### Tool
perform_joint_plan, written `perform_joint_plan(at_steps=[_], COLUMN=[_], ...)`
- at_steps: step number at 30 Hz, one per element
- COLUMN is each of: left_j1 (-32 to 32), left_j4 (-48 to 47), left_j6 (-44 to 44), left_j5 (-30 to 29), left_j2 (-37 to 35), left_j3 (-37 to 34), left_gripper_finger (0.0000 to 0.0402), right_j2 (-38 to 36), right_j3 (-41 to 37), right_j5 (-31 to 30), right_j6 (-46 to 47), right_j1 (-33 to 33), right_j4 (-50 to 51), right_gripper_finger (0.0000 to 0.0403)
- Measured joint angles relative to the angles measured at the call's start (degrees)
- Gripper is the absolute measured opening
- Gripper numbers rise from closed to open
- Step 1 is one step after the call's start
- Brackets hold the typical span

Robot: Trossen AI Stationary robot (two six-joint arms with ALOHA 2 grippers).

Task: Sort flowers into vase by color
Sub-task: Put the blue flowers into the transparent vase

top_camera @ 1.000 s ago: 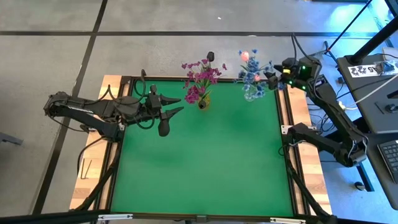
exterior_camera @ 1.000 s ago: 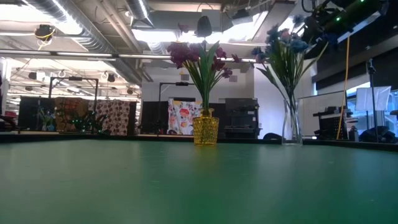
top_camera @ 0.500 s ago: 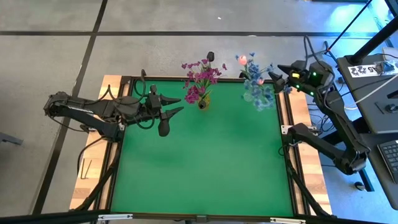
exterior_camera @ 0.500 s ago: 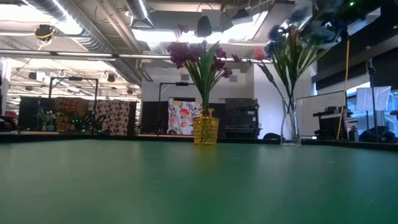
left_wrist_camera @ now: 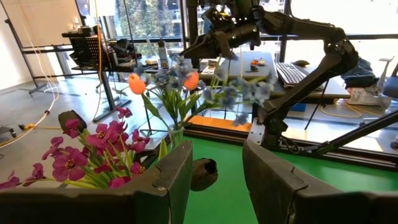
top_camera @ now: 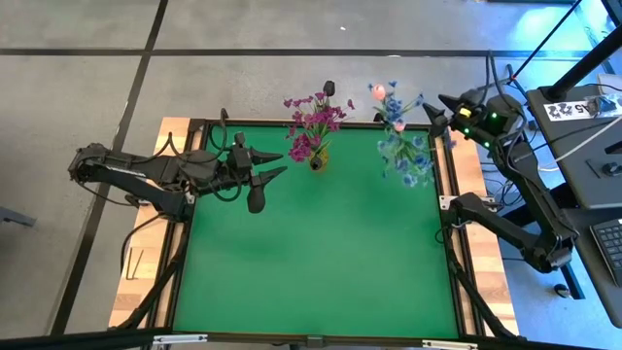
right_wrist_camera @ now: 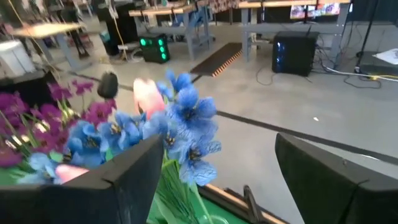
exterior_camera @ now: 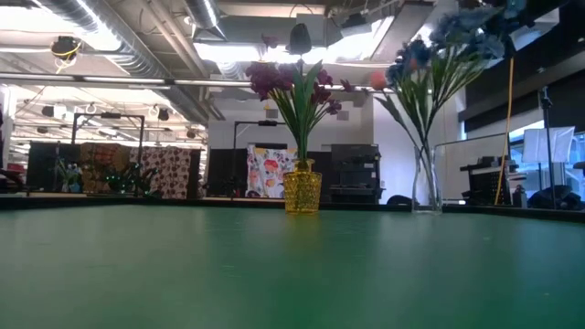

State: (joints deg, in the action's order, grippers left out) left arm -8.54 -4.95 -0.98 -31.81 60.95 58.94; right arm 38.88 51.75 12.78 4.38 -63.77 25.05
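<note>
Now, left gripper (top_camera: 275,163) part open, empty, waiting; magenta sprays (top_camera: 313,122) in yellow vase (exterior_camera: 302,191) just beyond its tips. Blue sprays (top_camera: 406,151) and pale tulips (top_camera: 380,91) in clear glass vase (exterior_camera: 424,179) just beside right gripper (top_camera: 436,116), fingers apart, let go. Best to back off slow, not snag blooms.

Surface (top_camera: 311,253): matt green cloth, wood frame. Yellow vase (exterior_camera: 302,192): textured, glossy. Clear vase (exterior_camera: 426,178): smooth glass. Fingers (left_wrist_camera: 174,180): matt dark plastic.

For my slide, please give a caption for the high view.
Left gripper waits by magenta flowers; right gripper open beside blue flowers.
</note>
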Motion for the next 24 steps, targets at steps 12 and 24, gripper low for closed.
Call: perform_joint_plan(at_steps=[12, 24], left_j1=[0.00, -0.02], left_j4=[-0.02, -0.11], left_j6=[-0.15, -0.45], left_j5=[0.00, 0.01], left_j2=[0.17, 0.17], left_j3=[0.00, 0.00], left_gripper_finger=[0.0137, 0.0137], right_j2=[4.22, 7.24], right_j3=[0.00, 0.00], right_j5=[-0.17, -0.76], right_j6=[1.72, 1.73], right_j1=[0.01, 0.00], right_j4=[-3.62, -3.36], right_gripper_finger=[0.0308, 0.0308])
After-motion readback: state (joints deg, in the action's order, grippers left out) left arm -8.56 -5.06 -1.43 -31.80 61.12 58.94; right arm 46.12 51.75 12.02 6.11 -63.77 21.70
